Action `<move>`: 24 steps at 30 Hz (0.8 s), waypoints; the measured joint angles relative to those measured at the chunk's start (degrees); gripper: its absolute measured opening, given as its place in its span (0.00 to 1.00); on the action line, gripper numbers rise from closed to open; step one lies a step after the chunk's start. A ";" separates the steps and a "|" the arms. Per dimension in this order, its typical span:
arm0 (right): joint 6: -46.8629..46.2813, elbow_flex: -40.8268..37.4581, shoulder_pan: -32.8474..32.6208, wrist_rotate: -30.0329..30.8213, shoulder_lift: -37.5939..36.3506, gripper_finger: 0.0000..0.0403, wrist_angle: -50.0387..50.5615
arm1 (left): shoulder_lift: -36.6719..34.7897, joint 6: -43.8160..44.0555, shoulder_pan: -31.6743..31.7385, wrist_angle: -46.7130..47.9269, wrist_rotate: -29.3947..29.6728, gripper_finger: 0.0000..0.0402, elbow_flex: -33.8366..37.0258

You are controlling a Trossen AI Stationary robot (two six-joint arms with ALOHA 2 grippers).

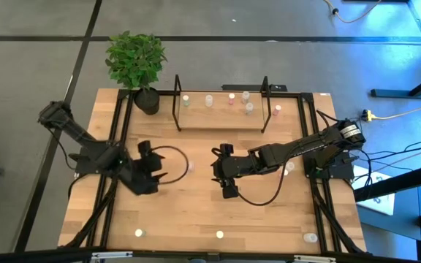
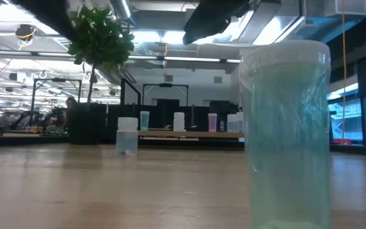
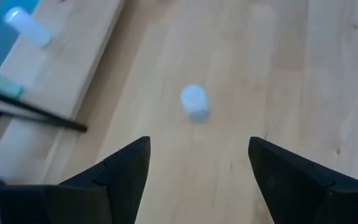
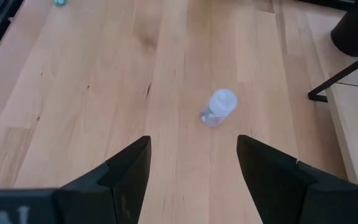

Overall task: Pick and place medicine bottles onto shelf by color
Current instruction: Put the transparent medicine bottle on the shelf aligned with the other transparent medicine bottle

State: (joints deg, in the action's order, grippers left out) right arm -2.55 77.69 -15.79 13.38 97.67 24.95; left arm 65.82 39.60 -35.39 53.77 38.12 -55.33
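Observation:
The shelf [image 1: 221, 120] stands at the table's far side, a light wooden board in a black wire frame, with several tiny pale medicine bottles [image 1: 232, 98] upright on it. One clear bottle [image 1: 190, 166] stands on the table between my two grippers; it also shows in both wrist views [image 3: 194, 102] [image 4: 219, 107]. My left gripper [image 1: 156, 165] [image 3: 197, 155] is open, left of that bottle and pointing at it. My right gripper [image 1: 219, 172] [image 4: 193, 152] is open on the bottle's right, also pointing at it. Neither touches it.
A potted plant [image 1: 137, 62] stands at the shelf's left end. Loose bottles stand near the table's front edge [image 1: 139, 233] [image 1: 219, 234] [image 1: 310, 237], one of them, greenish, close before the low camera [image 2: 288, 133]. Another bottle [image 1: 289, 166] lies under the right arm.

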 joint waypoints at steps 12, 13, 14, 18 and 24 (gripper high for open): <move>-0.01 0.00 0.01 0.01 0.00 0.60 -0.01 | 0.02 20.23 -14.05 8.06 5.70 0.66 0.00; -0.02 0.00 0.01 0.01 0.00 0.60 -0.01 | 0.02 20.84 -14.82 8.10 6.06 0.66 0.00; 0.00 0.00 0.02 0.00 0.00 0.60 -0.01 | 0.02 21.55 -15.56 8.12 6.49 0.66 0.00; 0.00 0.00 0.00 0.00 0.00 0.60 -0.43 | 0.02 23.25 -17.92 8.17 7.88 0.66 0.00; -0.19 0.00 0.02 -0.02 0.00 0.60 -2.25 | 0.02 24.74 -19.88 8.17 8.61 0.66 0.00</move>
State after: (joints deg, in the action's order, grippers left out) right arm -2.74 77.69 -15.77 13.37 97.67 22.70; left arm 65.84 64.34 -55.27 61.93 46.73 -55.33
